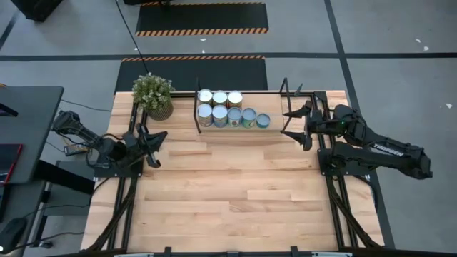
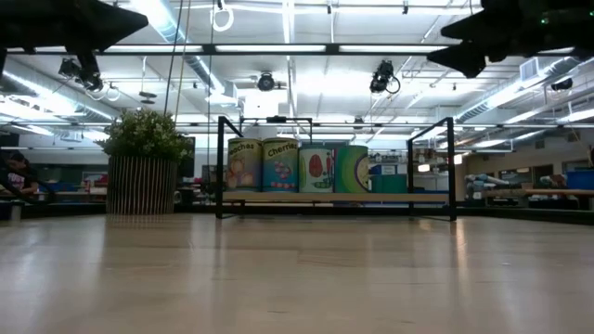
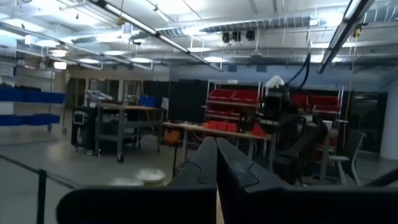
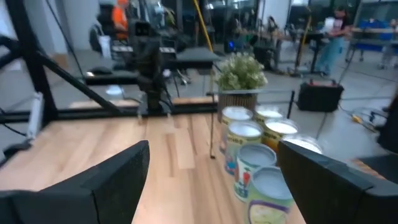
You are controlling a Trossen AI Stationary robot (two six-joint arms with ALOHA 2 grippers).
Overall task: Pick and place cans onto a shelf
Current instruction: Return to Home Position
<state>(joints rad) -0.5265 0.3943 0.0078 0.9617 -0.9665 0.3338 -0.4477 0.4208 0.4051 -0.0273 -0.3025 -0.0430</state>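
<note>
Cans (image 1: 220, 114) are seen standing upright on the shelf (image 2: 408, 197), in two rows, packed side by side. They are kept at the end of the shelf nearest the potted plant (image 1: 153, 95). The other end of the shelf is bare. Every can that can be seen is on the shelf, so the job looks as good as done.

A can like these is likely to be hard and stiff, so it should not be squashed by a firm squeeze. It is probably a bit heavy if it is full. Its round side is smooth and may be slippery. It is best held around the middle of its side, with one finger on each side. Because the cans are packed so close, a neighbour could be bumped.

The right gripper (image 4: 212, 149) is held up high near the bare end of the shelf. Its fingers are spread wide apart and nothing is held between them. The left gripper (image 3: 216, 146) is held up near the left edge of the table (image 1: 228, 193), close to the plant. Its fingers are pressed together and nothing is held.
</note>
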